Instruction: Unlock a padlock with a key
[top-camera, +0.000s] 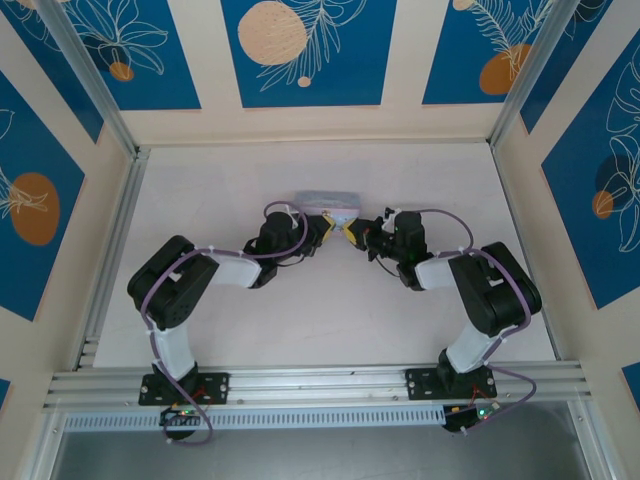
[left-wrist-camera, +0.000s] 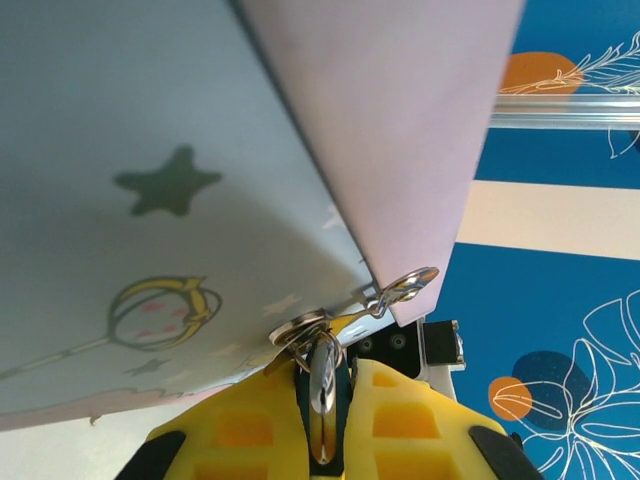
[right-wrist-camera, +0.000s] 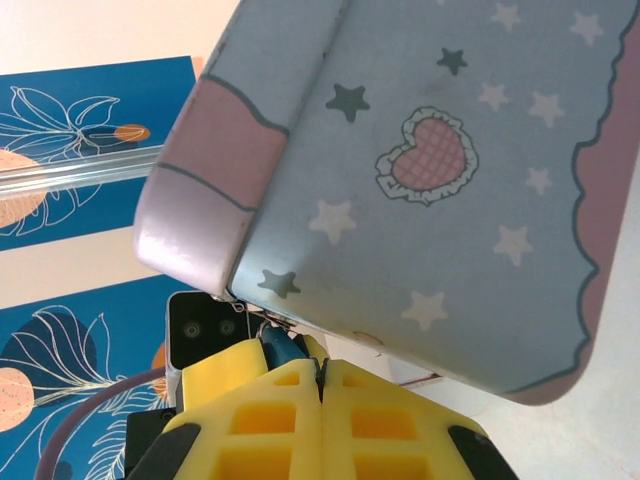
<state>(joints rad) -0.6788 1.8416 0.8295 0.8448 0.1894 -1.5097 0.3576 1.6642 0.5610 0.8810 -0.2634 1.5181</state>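
Note:
A pale blue tin (top-camera: 330, 200) with star and heart prints stands mid-table, and both grippers meet at its near side. My left gripper (top-camera: 332, 222) (left-wrist-camera: 328, 366) is shut on the padlock (left-wrist-camera: 323, 400), a small shiny metal body standing upright between the yellow fingers (left-wrist-camera: 240, 425). Its thin shackle loops through the tin's clasp ring (left-wrist-camera: 300, 330). My right gripper (top-camera: 352, 231) (right-wrist-camera: 322, 368) is shut, its tips just beside the padlock (right-wrist-camera: 278, 350). A thin dark sliver in the seam between its tips is the key (right-wrist-camera: 319, 374), mostly hidden by the pads.
The tin (left-wrist-camera: 150, 200) (right-wrist-camera: 430, 200) looms right over both sets of fingers. A second metal ring (left-wrist-camera: 410, 285) hangs at its corner. Aluminium rails (top-camera: 110, 240) and blue patterned walls (top-camera: 300, 50) enclose the white table (top-camera: 200, 180).

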